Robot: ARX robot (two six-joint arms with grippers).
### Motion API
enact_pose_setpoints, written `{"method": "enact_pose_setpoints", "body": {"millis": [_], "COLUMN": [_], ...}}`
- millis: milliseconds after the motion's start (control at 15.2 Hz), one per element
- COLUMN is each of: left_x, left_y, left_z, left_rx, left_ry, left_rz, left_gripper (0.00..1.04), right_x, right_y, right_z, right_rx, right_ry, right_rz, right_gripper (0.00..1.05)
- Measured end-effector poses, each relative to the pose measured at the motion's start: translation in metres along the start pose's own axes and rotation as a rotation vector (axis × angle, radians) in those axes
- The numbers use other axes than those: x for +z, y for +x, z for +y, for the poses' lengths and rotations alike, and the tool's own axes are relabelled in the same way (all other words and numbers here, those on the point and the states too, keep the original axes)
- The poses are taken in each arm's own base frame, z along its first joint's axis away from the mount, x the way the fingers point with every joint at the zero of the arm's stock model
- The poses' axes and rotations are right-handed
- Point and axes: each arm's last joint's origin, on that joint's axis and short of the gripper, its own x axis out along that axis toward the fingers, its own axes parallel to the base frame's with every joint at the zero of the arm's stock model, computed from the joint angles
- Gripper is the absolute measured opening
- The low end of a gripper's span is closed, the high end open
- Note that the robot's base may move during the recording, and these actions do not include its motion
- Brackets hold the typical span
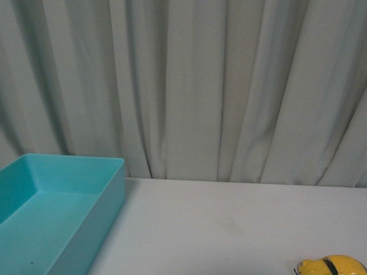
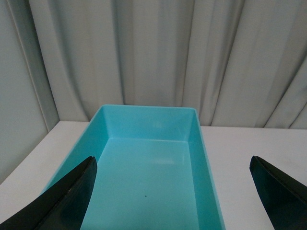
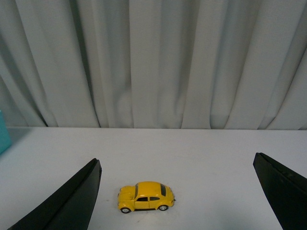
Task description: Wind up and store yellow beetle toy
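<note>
Position: small rounded bright-yellow plastic beetle toy on white tabletop, 5 o'clock in front view, upright on black wheels, well apart from open rectangular teal plastic bin at 8 o'clock. Right gripper spread wide, holding nothing, toy ahead of it. Left gripper likewise wide and empty, facing bin. Risk, by judgement: rolls away on free wheels if one finger touches first; slips from rounded shell under off-centre pinch.
</note>
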Motion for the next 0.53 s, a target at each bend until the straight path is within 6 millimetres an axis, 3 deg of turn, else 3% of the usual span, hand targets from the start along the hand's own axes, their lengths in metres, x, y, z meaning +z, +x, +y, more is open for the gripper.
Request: {"method": "enact_pose_setpoints", "body": {"millis": [198,329,395,461,527], "left_x": [0.0,0.0,0.0,0.0,0.0], "left_y": [0.0,0.0,0.0,0.0,0.0], "left_z": [0.0,0.0,0.0,0.0,0.0], "left_rx": [0.0,0.001,0.0,0.0,0.001], "left_ry": [0.0,0.0,0.0,0.0,0.0], "left_rz": [0.0,-0.001,0.0,0.0,0.0], "left_gripper": [0.98,0.98,0.98,0.98,0.98], "right_x": [0.0,0.009,0.016,0.022,0.024], "right_y": [0.0,0.015,0.022,0.03,0.037], "right_z": [0.0,-0.009,0.0,0.005,0.004], "right_rx": [0.03,0.338,0.589,0.691,0.678], "right_ry": [-0.003,0.009,0.024,0.033,0.039], "right_rz": [0.013,0.074,0.053,0.04,0.03], "right_gripper": [0.98,0.98,0.98,0.98,0.98]}}
